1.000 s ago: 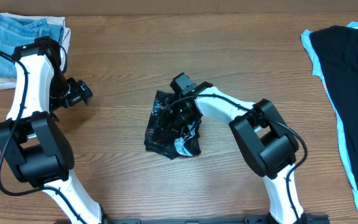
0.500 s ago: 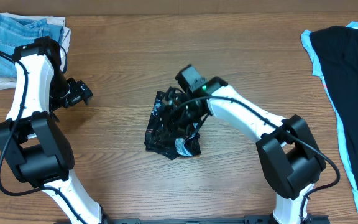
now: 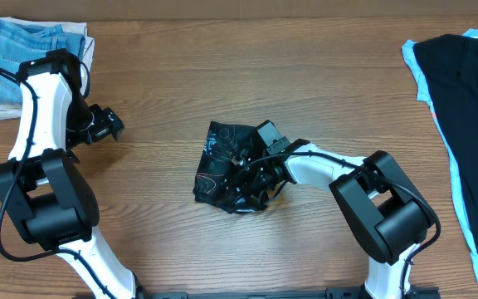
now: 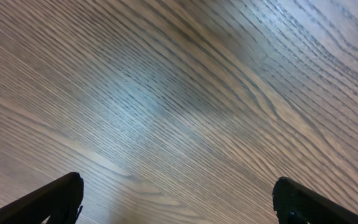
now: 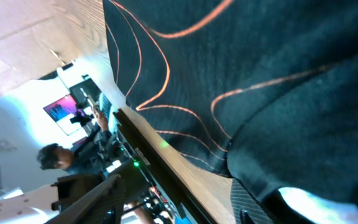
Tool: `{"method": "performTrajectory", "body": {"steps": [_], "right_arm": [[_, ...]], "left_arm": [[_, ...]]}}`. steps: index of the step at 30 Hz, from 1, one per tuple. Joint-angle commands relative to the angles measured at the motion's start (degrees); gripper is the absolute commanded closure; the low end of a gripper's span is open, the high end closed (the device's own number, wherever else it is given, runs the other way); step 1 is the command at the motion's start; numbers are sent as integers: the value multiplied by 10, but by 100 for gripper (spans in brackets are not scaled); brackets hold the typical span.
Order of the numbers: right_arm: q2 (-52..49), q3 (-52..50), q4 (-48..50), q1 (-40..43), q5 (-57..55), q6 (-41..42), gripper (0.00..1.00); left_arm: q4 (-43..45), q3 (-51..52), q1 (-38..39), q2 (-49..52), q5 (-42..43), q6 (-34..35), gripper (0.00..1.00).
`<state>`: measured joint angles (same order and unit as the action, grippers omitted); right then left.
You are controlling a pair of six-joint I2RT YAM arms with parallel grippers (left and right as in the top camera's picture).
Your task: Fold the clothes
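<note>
Black shirt [image 3: 214, 178] lay crumpled at the middle of the table [image 3: 156, 75], its long axis running roughly 12 to 6 o'clock in the overhead view. Sweeping from the left, we saw folded jeans [image 3: 23, 50] off at its 10 o'clock. The left gripper [image 3: 106, 124] hung well apart from it at 9 o'clock, fingers spread wide over bare wood. The right gripper [image 3: 247, 170] sat right over the bundle's 3 o'clock side, by far the nearer hand. Its wrist camera showed the fingers parted, no cloth in the gap between them, and the orange-lined fabric just beside one pad. Far out at 3 o'clock lay a dark garment [image 3: 471, 124]. We judged that the right arm would take the next grasp.
</note>
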<state>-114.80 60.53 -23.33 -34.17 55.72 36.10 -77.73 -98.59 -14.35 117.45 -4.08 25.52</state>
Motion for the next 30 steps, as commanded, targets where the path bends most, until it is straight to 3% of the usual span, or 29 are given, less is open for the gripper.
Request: {"method": "performTrajectory", "body": {"steps": [1,7,13,21,27,30], "right_arm": [[16,13,-4,9,3,25,42],[94,80,-69,28,-26,6,34],[166,179,-210,68,-105,-40,0],[209,310,-410,144,-377,-59,0],[219,349,-468,219,-431,-60,0],[221,356,-475,277,-430,-62,0]], "left_arm": [[0,2,1,-1,38,-8,0],[4,2,1,-1,71,-50,0],[8,2,2,-1,115,-89,0],[20,2,38,-1,303,-256,0],[43,2,112,-1,304,-266,0],[63,5,160,-1,282,-230,0]]}}
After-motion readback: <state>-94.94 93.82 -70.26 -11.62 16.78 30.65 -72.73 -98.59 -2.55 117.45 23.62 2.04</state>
